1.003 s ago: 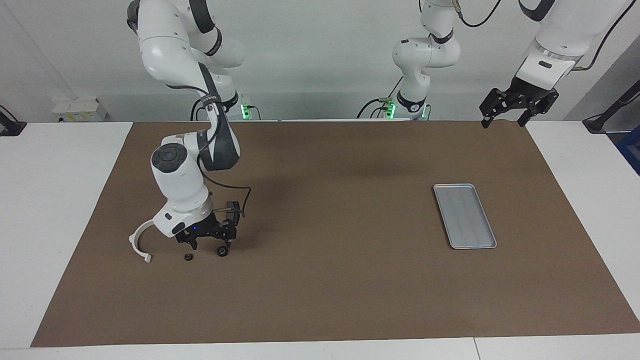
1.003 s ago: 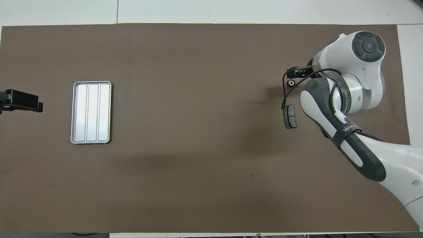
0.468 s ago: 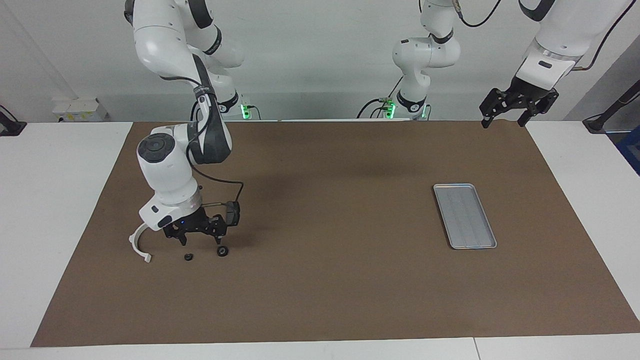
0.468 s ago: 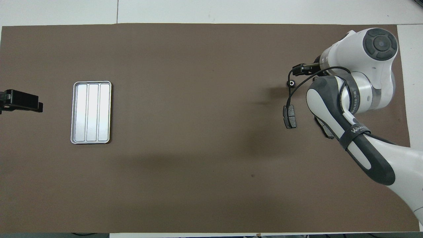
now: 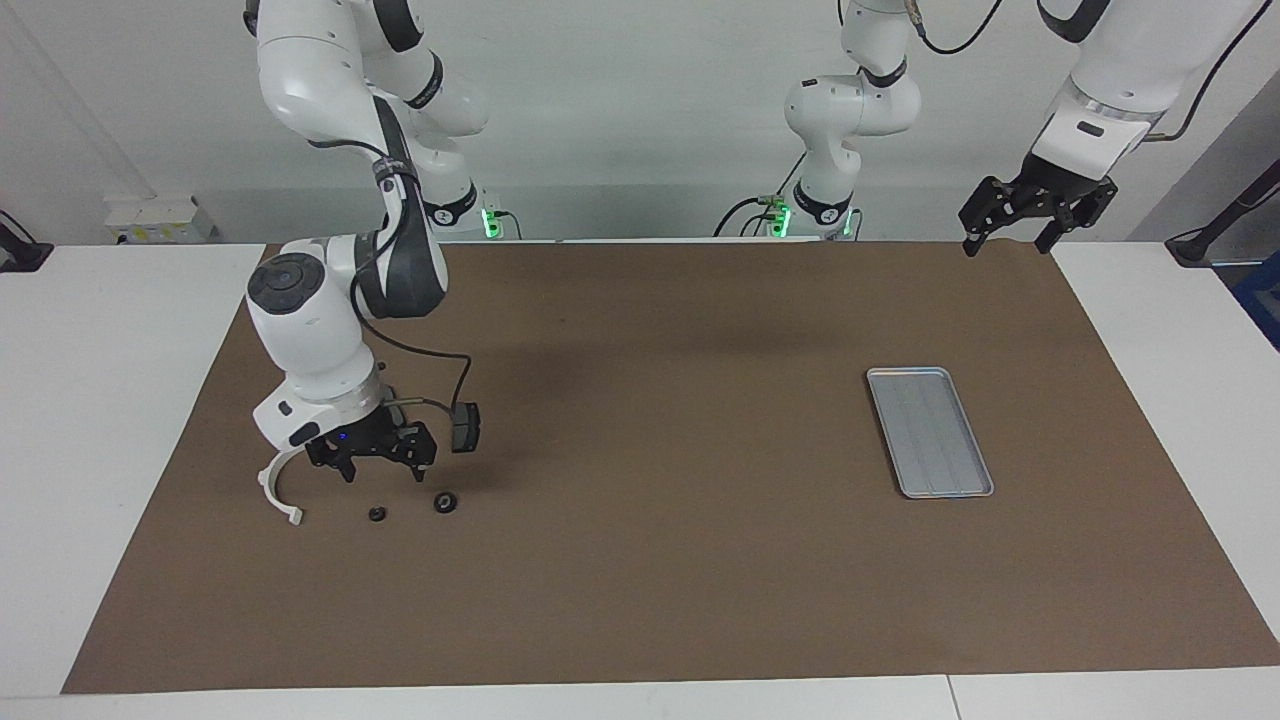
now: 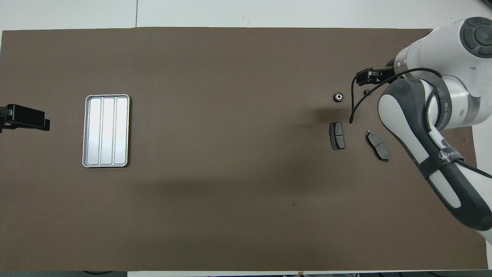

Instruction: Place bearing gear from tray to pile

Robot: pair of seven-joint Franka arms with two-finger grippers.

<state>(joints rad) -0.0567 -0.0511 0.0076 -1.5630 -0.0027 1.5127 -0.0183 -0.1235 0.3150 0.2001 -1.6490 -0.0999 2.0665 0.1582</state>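
Observation:
The small black bearing gear (image 5: 445, 502) (image 6: 338, 96) lies on the brown mat at the right arm's end, beside the pile. That pile holds a white half-ring bracket (image 5: 275, 487) and two dark brake pads (image 6: 336, 135) (image 6: 377, 140). My right gripper (image 5: 383, 472) hangs open and empty well above the mat, between the bracket and the gear, touching neither. From overhead the arm hides it. The silver tray (image 5: 928, 430) (image 6: 105, 130) sits bare toward the left arm's end. My left gripper (image 5: 1008, 240) (image 6: 25, 117) waits open in the air over the mat's edge there.
A tiny black part (image 5: 377, 514) (image 6: 366, 91) lies on the mat under the right gripper. One brake pad (image 5: 463, 427) shows beside the right wrist in the facing view. White tabletop borders the brown mat (image 5: 650, 560) at both ends.
My right gripper has risen off the bearing gear and drawn away toward the bracket. The gear stays on the mat. The second brake pad is now uncovered. The left arm has not moved.

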